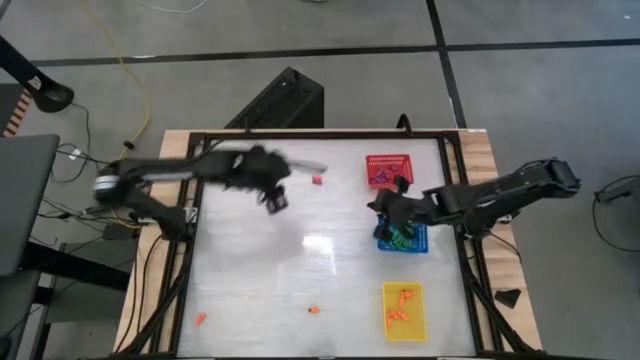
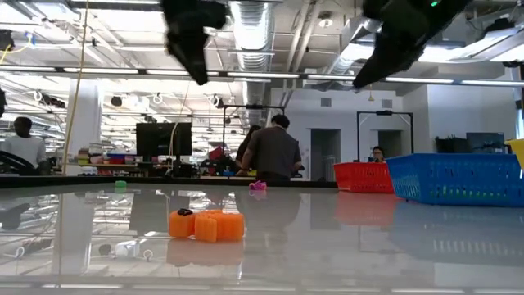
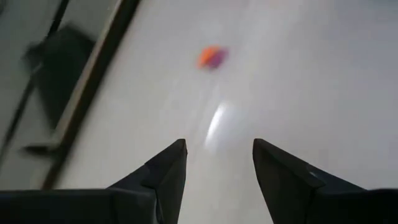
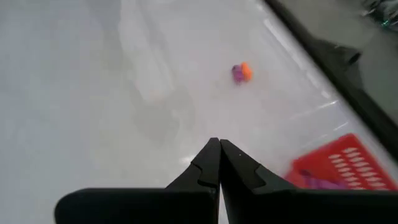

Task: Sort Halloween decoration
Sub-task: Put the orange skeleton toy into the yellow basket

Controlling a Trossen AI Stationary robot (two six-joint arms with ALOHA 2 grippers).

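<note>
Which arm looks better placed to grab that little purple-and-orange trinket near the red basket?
Probably left. The left end effector is open with the trinket ahead; the right end effector is shut, beside the blue basket.

Tabletop (image 1: 300,270): smooth, glossy white, mirrors ceiling lights; dark metal-looking frame, bare wood edge at the sides. Red basket (image 1: 388,168), blue basket (image 1: 415,240), yellow basket (image 1: 404,310): plastic mesh, slight sheen. Orange trinket (image 2: 206,225): smooth moulded plastic, semi-gloss. Purple-orange trinket (image 4: 241,72): plastic-looking. Left pincer (image 3: 216,171) and right pincer (image 4: 219,158): fingers matt black, hard-looking plastic.
</note>
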